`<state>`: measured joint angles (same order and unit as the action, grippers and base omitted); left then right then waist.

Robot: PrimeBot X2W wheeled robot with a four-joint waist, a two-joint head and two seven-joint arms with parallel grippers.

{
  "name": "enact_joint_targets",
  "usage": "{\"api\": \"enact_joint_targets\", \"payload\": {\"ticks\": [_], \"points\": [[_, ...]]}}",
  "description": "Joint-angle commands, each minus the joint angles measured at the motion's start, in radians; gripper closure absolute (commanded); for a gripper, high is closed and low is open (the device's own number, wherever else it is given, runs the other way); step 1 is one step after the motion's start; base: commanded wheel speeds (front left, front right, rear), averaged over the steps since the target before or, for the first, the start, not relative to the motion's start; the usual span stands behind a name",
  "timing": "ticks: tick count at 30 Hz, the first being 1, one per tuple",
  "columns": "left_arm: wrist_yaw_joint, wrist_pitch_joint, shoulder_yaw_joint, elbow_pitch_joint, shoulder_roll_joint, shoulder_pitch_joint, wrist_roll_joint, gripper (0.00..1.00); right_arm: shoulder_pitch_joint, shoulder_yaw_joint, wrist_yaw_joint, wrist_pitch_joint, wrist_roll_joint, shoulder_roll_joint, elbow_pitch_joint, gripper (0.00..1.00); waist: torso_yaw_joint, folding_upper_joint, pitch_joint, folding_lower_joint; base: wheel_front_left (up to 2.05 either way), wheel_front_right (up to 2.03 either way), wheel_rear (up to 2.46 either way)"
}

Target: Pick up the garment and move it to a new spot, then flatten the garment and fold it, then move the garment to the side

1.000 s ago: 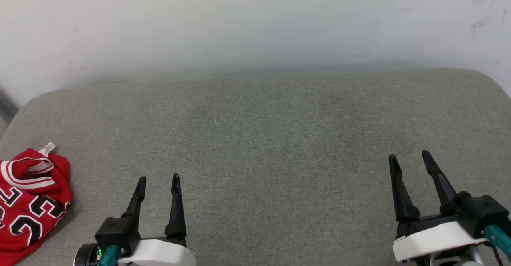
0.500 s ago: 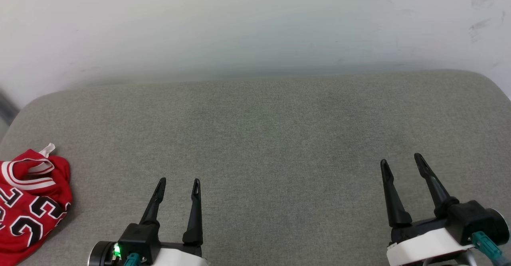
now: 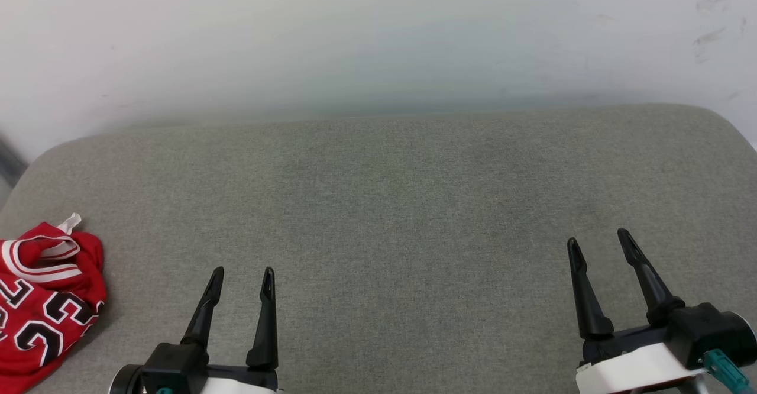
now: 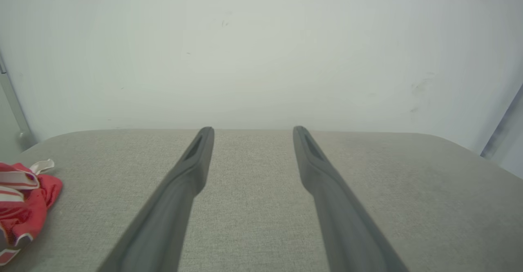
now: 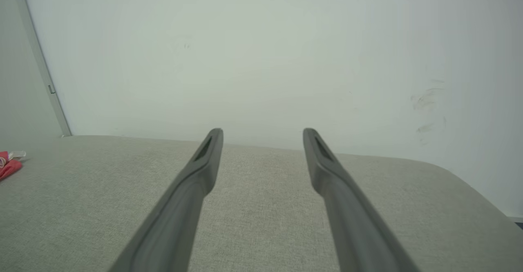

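While the garment (image 3: 44, 299) lies bunched aside, left pincer (image 3: 243, 273), right pincer (image 3: 598, 239) both apart, forward-pointing

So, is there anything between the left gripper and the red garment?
No. In the head view, only bare grey cushion separates the left gripper from the garment.

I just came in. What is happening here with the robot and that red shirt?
Nothing is being handled at this moment. The red jersey lies crumpled at the far left edge of the grey cushion, and nothing touches it. The left pincer and the right pincer are both open and empty, held over the cushion and pointing toward the wall. The left pincer is the nearer one to the jersey, so the pick-up is not yet done.
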<state>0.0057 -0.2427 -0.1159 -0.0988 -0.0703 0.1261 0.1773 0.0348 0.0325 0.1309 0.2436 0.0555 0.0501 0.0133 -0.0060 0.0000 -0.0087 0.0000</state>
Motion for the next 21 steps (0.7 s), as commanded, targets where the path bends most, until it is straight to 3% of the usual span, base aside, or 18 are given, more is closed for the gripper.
{"api": "enact_joint_targets", "payload": {"ticks": [1,7,21], "points": [[-0.020,-0.010,0.014,0.001,0.008,0.014,-0.028,0.00,0.010,0.001,0.000,0.009,-0.029,0.000,0.003,0.00,-0.001,0.0000,0.000,0.0000,0.00,0.00,0.00],[-0.059,-0.022,0.027,0.008,0.018,0.028,-0.094,0.00,0.015,0.004,0.000,0.021,-0.076,0.000,-0.001,0.00,-0.002,0.0000,-0.001,0.0000,0.00,0.00,0.00],[-0.059,-0.023,0.043,0.019,0.020,0.017,-0.073,0.00,0.022,0.031,0.000,0.022,-0.061,0.000,0.002,0.00,0.034,0.0000,0.008,0.0000,0.00,0.00,0.00]]}}
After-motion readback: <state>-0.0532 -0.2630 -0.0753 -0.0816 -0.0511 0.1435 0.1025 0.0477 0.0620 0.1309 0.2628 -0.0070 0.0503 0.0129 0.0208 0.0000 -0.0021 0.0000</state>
